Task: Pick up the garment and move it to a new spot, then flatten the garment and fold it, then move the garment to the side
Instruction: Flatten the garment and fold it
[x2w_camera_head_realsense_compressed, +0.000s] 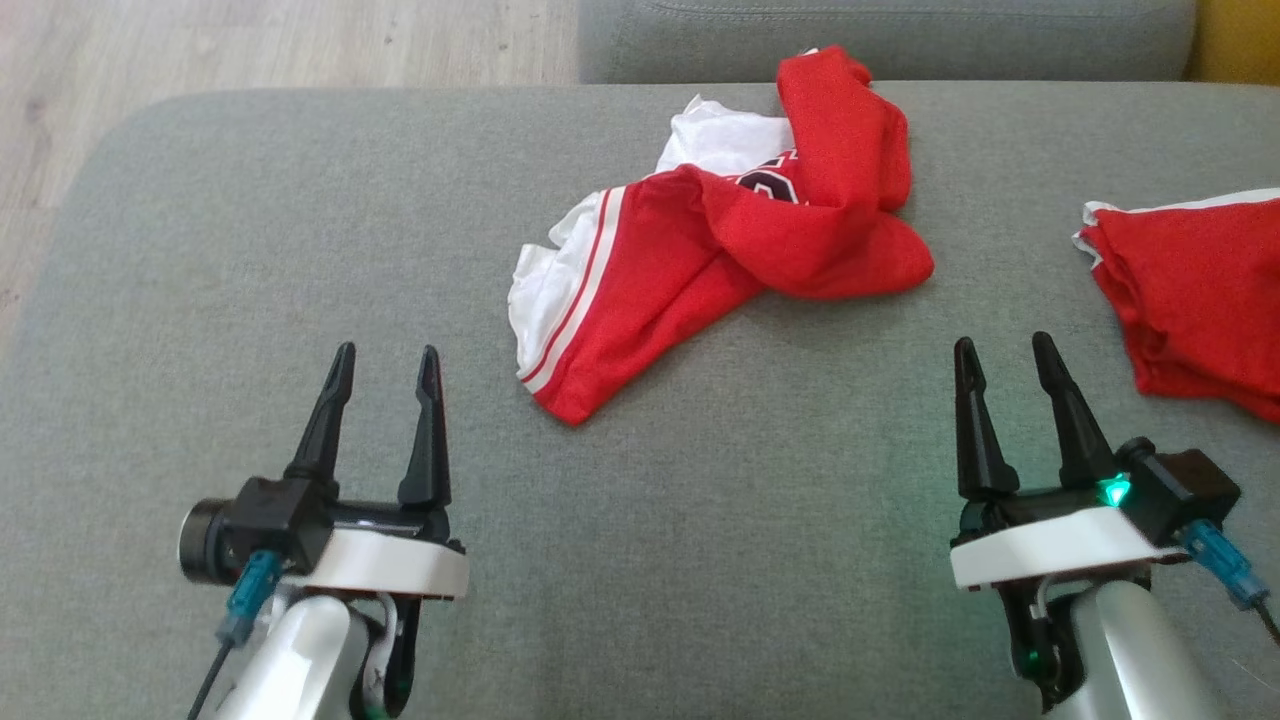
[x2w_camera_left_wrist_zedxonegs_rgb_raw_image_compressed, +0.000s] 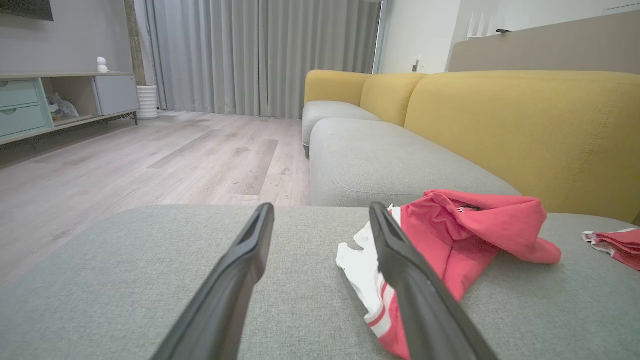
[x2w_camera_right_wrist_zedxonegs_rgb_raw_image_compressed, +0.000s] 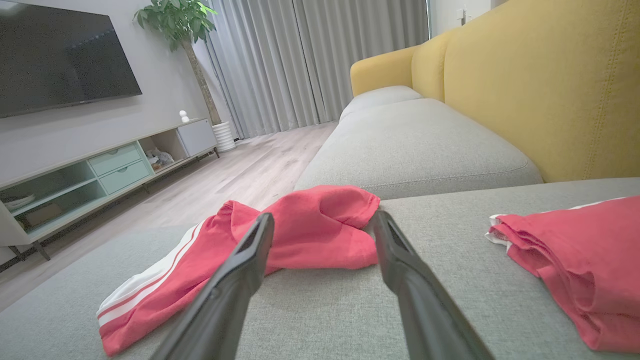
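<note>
- We've got the crumpled red-and-white garment (x2w_camera_head_realsense_compressed: 690, 270) bunched up toward the far middle of the grey sofa seat (x2w_camera_head_realsense_compressed: 200, 300).
- Our left tool (x2w_camera_head_realsense_compressed: 387, 350) hangs over the near left, fingers apart, holding nothing.
- Our right tool (x2w_camera_head_realsense_compressed: 1002, 341) is the same deal at near right, fingers spread, empty.
- A second red garment (x2w_camera_head_realsense_compressed: 1190, 290) lies at the right edge, well apart from the first.

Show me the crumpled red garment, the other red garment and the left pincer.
crumpled red garment (x2w_camera_head_realsense_compressed: 700, 260), head view, red middle fold.
other red garment (x2w_camera_head_realsense_compressed: 1190, 290), head view, top red layer.
left pincer (x2w_camera_head_realsense_compressed: 388, 350), head view, midway between fingertips.
</note>
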